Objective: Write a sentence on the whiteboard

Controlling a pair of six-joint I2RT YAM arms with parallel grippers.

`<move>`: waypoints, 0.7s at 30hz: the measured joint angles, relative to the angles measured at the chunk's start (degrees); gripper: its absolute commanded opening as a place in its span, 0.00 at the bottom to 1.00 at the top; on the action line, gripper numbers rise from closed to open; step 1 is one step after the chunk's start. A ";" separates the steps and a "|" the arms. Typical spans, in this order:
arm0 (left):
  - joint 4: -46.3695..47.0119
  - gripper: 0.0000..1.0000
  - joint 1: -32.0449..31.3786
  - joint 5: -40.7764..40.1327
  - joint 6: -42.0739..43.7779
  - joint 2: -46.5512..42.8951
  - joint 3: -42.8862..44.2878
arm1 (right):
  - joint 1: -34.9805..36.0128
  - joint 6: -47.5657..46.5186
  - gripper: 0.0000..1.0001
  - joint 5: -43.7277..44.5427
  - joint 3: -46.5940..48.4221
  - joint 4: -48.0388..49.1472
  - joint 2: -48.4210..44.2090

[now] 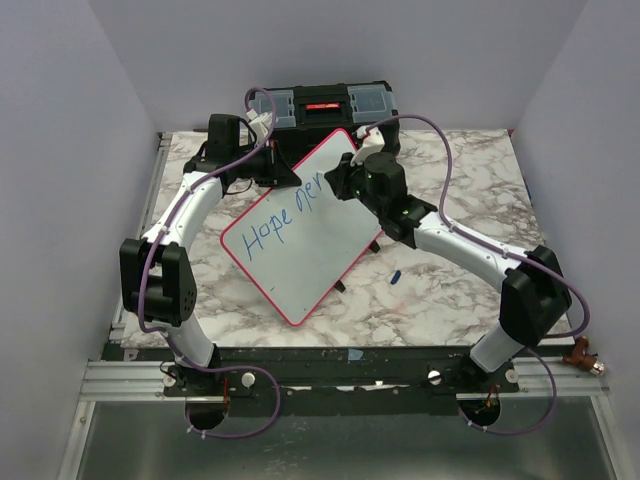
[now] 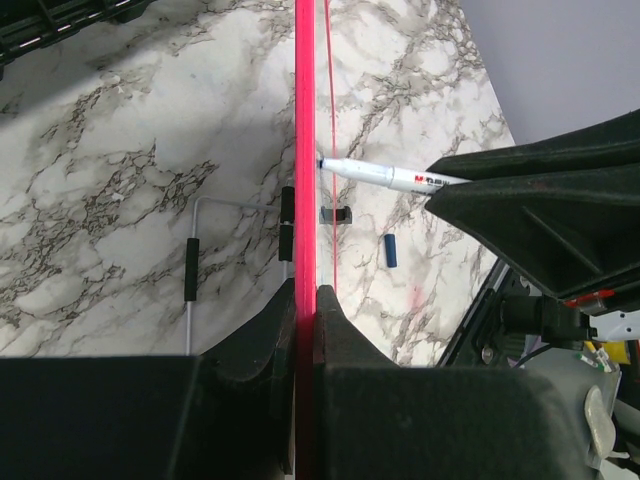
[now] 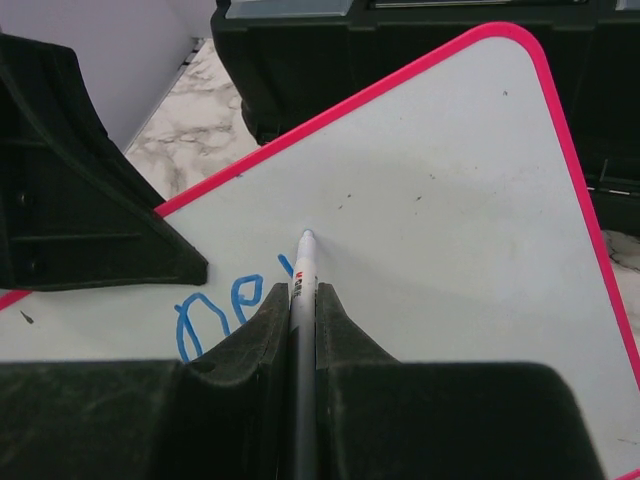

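The whiteboard (image 1: 300, 235), white with a red-pink frame, stands tilted on the marble table with blue writing "Hope" and a few more letters. My left gripper (image 1: 283, 172) is shut on its upper left frame edge; in the left wrist view the frame (image 2: 305, 150) runs edge-on between the jaws. My right gripper (image 1: 340, 183) is shut on a white marker (image 3: 304, 290). The marker's tip touches the board (image 3: 440, 220) just right of the blue letters. The marker (image 2: 385, 176) also shows in the left wrist view, meeting the board.
A black toolbox (image 1: 325, 108) stands behind the board at the table's back edge. A small blue marker cap (image 1: 396, 276) lies on the table right of the board, also in the left wrist view (image 2: 391, 250). The board's wire stand (image 2: 200, 250) rests behind it.
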 measured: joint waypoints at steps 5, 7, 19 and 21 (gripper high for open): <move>0.00 0.00 0.02 0.02 0.00 0.00 0.00 | -0.24 -0.11 0.01 0.46 1.86 -0.28 0.94; 0.00 0.00 0.02 0.04 0.02 0.00 0.00 | -0.24 -0.17 0.01 0.52 2.25 -0.74 0.96; 0.00 0.00 -0.09 0.04 0.02 0.00 0.11 | -0.24 -0.61 0.01 1.84 1.55 -3.45 -5.14; 0.00 0.00 -0.09 0.04 0.02 0.00 0.11 | -0.24 -0.81 0.01 2.40 0.76 -3.41 -7.76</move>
